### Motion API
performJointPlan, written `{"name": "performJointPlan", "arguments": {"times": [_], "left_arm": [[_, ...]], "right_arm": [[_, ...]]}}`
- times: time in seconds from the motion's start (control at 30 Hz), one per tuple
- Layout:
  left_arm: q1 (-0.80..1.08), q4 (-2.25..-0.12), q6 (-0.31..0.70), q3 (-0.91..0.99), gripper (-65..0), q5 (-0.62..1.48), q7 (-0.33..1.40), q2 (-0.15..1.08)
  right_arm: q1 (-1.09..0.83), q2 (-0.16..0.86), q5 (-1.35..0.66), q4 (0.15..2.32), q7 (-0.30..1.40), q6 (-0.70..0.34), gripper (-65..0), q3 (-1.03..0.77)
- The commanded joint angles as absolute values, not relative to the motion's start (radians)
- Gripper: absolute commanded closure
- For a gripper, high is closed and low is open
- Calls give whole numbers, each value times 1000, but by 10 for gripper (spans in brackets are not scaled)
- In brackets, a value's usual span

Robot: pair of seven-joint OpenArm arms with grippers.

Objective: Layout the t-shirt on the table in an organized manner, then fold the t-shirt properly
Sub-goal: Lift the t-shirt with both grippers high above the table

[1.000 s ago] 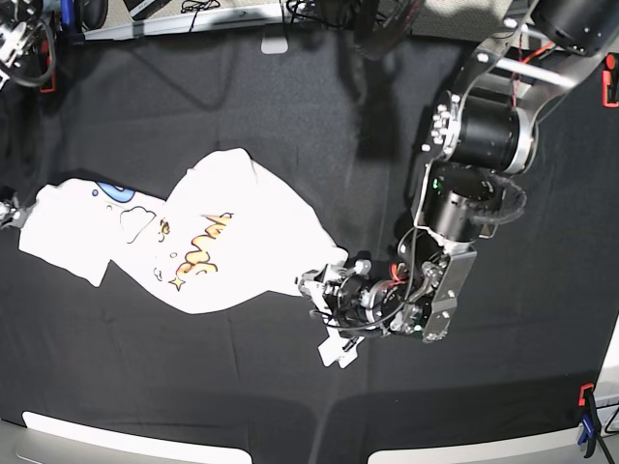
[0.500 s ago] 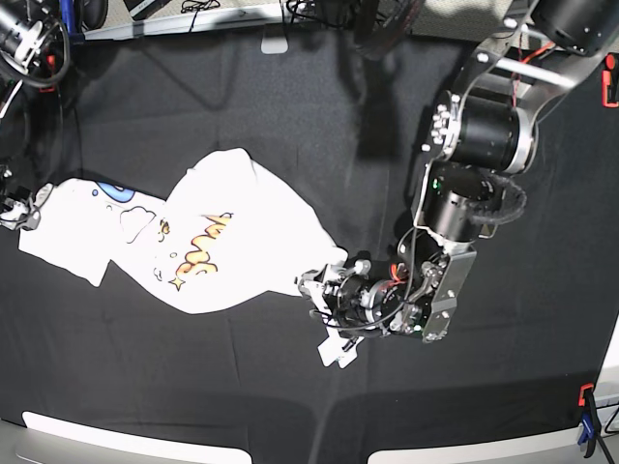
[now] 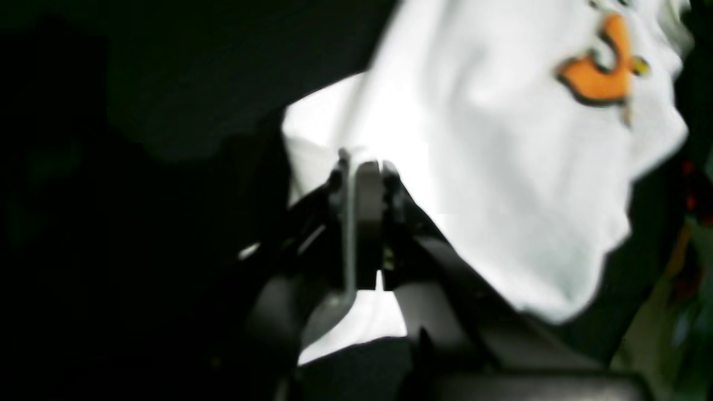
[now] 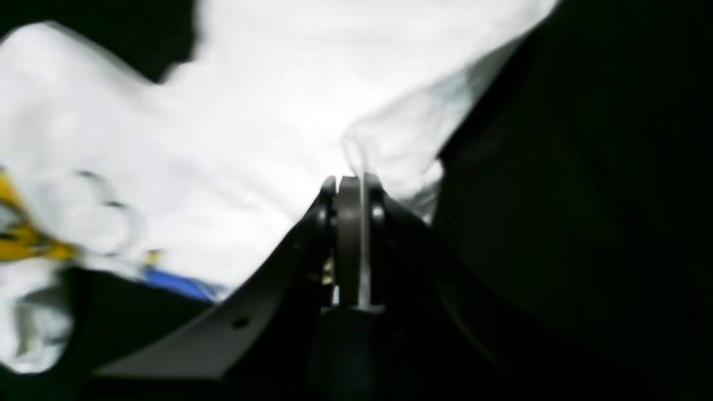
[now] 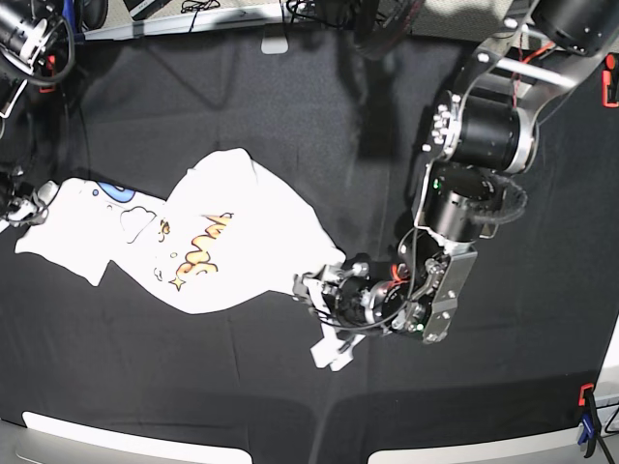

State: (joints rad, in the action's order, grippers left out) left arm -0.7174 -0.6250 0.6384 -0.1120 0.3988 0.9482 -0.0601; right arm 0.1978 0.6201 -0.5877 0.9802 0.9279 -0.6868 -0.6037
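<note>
T-shirt lies crumpled, print up, left-centre on the table. Soft, light, limp cloth: pinch hems or corners, it'll sag. Left gripper clamped on one end, right gripper clamped on the opposite edge.

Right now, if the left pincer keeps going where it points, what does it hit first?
The t-shirt: the left pincer is already shut on its white edge, and more shirt lies straight ahead, though depth is unclear.
</note>
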Motion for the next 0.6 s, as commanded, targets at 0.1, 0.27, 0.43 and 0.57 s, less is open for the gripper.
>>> {"name": "performJointPlan", "arguments": {"times": [0.1,0.27,0.43,0.57], "left_arm": [[-741,-712,649,-112,0,433,959,-59],[-654,-907,682,-112,0,484,997,-33],[-525,-1124,652,-113,0,485,1003,19],[-416,-1316,598,-113,0,542,1027,84]], "right_arm": [[105,651,-674,1180,974,-698,0,-609],[-50,650,-688,1373,985,-698,0,-609],[-150,642,-770,1490,995,-698,0,-610],[-214,640,-856,1573,1040,-698,0,-610]]}}
